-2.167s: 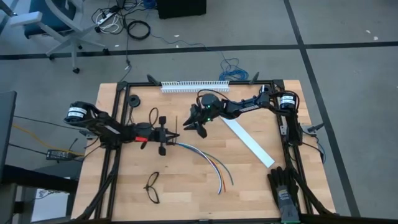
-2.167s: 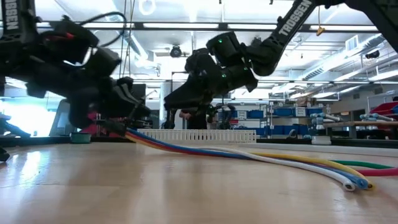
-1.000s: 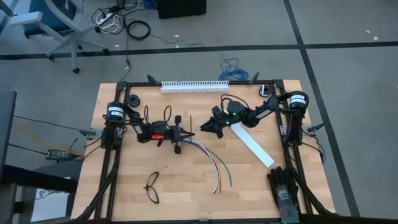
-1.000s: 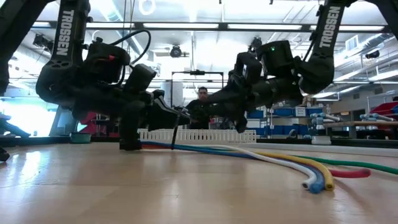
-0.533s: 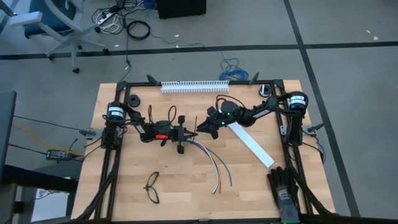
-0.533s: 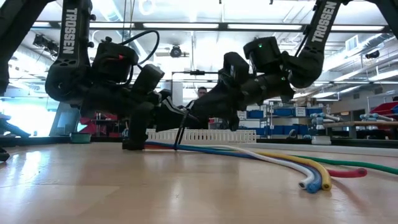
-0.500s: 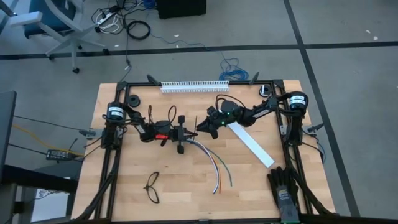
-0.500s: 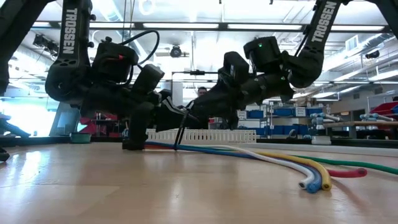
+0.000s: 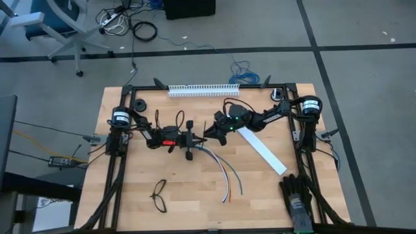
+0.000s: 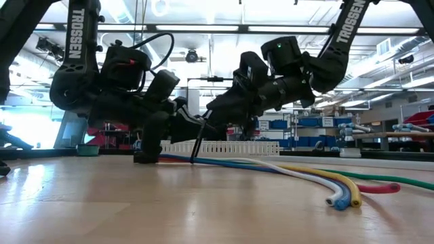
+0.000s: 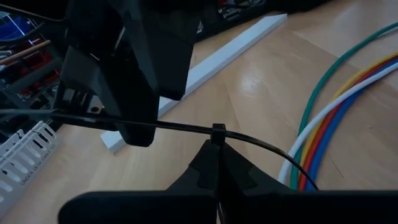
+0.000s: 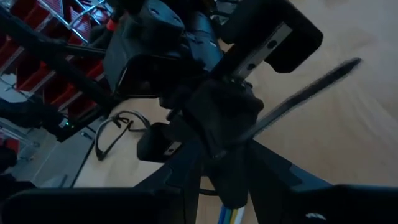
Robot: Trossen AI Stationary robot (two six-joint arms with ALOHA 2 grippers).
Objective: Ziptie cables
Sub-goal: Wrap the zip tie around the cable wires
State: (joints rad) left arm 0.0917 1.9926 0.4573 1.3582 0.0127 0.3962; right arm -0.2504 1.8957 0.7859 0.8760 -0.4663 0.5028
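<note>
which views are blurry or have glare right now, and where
Low view: ceiling strip lights blow out, and their sheen lies on the table. Right wrist view: the ziptie is smeared and the nearby dark parts are soft. Left wrist view: a small glare patch on the table, with the cables fairly sharp. High view: even light, no glare.

Left gripper (image 9: 193,141) fingers closed; right gripper (image 9: 209,132) nearly touching it.
</note>
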